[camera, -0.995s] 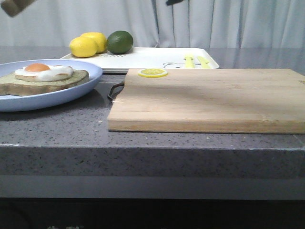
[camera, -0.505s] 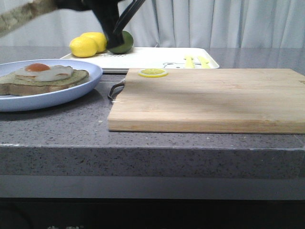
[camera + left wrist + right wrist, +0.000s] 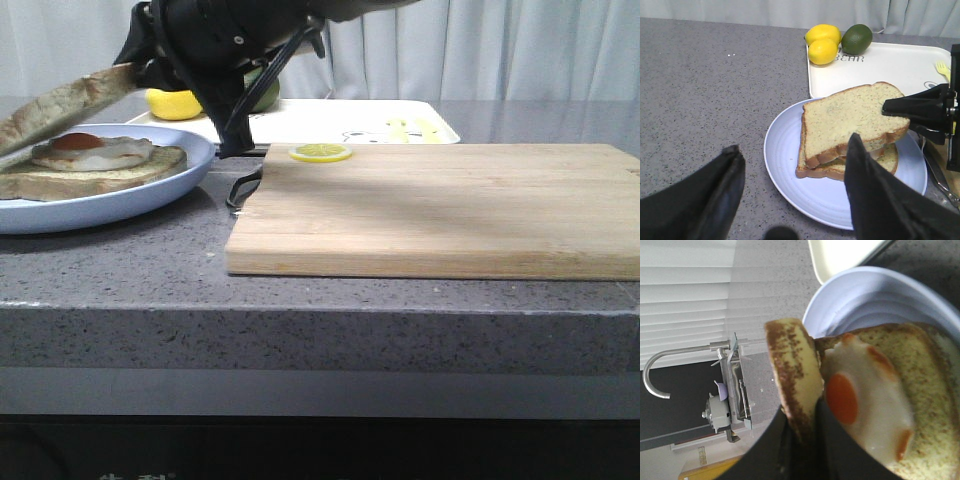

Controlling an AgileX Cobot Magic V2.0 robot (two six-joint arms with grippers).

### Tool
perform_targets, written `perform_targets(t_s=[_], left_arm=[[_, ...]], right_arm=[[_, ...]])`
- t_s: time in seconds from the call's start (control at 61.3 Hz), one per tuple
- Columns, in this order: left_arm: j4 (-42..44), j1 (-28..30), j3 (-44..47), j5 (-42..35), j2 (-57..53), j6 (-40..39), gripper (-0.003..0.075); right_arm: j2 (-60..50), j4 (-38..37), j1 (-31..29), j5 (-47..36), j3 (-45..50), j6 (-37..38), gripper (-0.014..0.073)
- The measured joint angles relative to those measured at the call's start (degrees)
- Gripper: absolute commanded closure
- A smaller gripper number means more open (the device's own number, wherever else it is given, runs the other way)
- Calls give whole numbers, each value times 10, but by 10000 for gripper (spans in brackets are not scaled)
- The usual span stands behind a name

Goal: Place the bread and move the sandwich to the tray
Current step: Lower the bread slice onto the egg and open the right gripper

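bread (image 3: 62,108) over sandwich (image 3: 95,165), egg partly hidden

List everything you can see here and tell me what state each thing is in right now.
Bread: held tilted over the egg, not yet released.
Right gripper: shut on the bread's edge.
Left gripper: open, empty.
Sandwich: on the blue plate, egg partly covered.
Tray: holds lemons and a lime.
Cutting board: lemon slice on it.
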Motion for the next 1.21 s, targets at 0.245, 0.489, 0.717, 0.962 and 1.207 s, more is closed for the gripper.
perform_targets(t_s=[0.245,0.489,0.717,0.962,1.207], left_arm=[[0,0,0,0,0,0,294],[0,0,0,-1,0,0,294],[0,0,0,-1,0,0,294],[0,0,0,-1,0,0,294],[0,0,0,-1,0,0,294]], right_arm=[[5,1,0,-1,0,8,540],[5,1,0,2,-1,8,267],[5,1,0,7,0,8,206],[5,-56,-5,38,-1,11,206],[5,-129,-42,121,-1,11,206]])
